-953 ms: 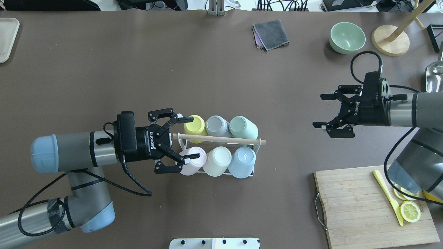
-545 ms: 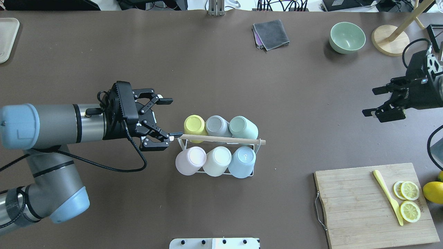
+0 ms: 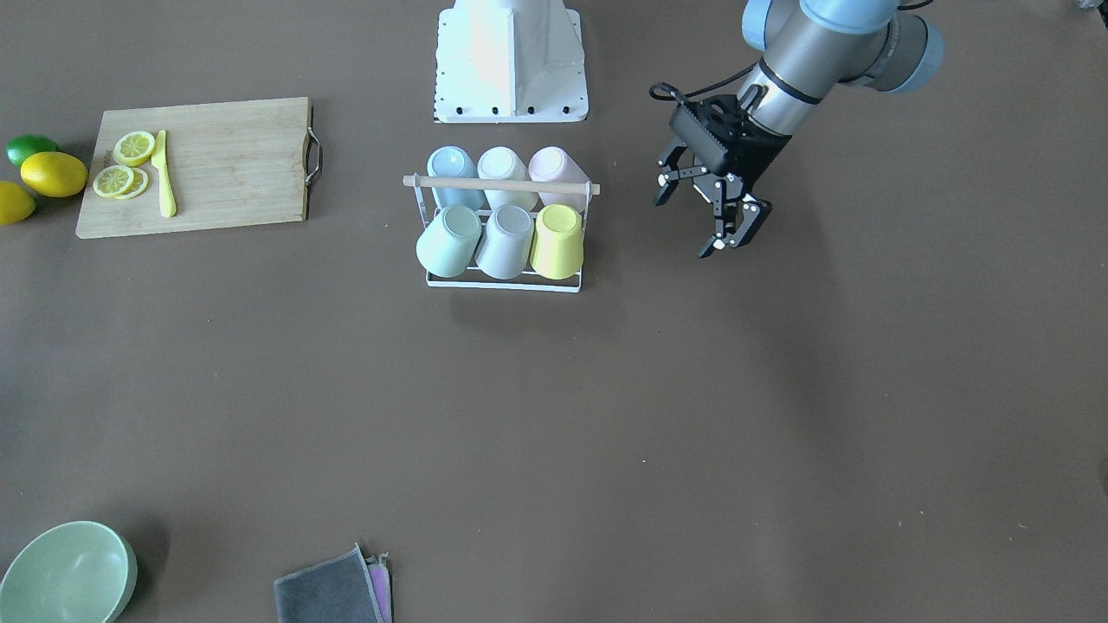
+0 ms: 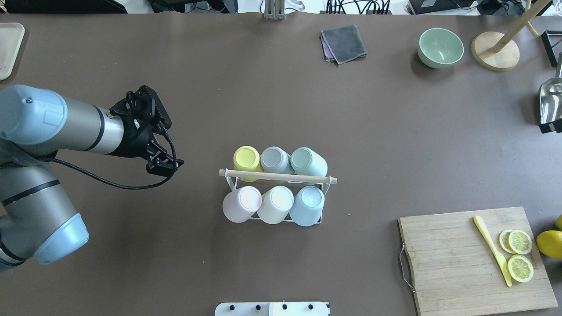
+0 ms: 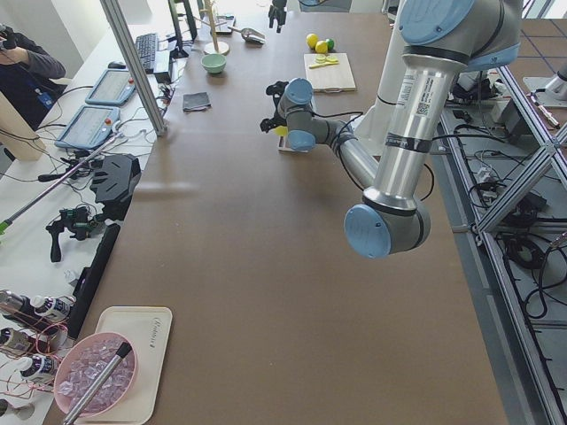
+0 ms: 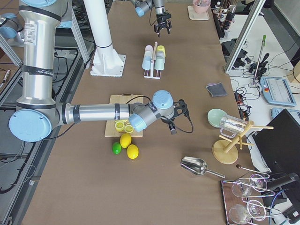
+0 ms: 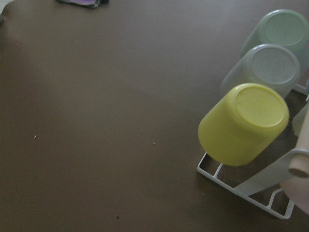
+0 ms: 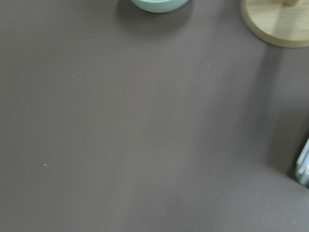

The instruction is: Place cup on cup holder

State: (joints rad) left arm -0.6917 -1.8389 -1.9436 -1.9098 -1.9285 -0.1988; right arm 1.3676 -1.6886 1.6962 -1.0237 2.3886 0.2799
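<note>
The cup holder is a white wire rack with a wooden rod handle, standing mid-table. Several cups sit upside down on its prongs, among them a yellow cup, a pink cup and a blue cup. My left gripper is open and empty, well clear of the rack on its yellow-cup side; it also shows in the overhead view. The left wrist view shows the yellow cup on the rack wire. My right gripper shows in the exterior right and left views; I cannot tell its state.
A wooden cutting board with lemon slices and a yellow knife lies at the near right. A green bowl, a grey cloth, a wooden stand base and a metal scoop are at the far right.
My left gripper pulled back from the rack to the left. My right arm withdrew to the right, out of the overhead view.
</note>
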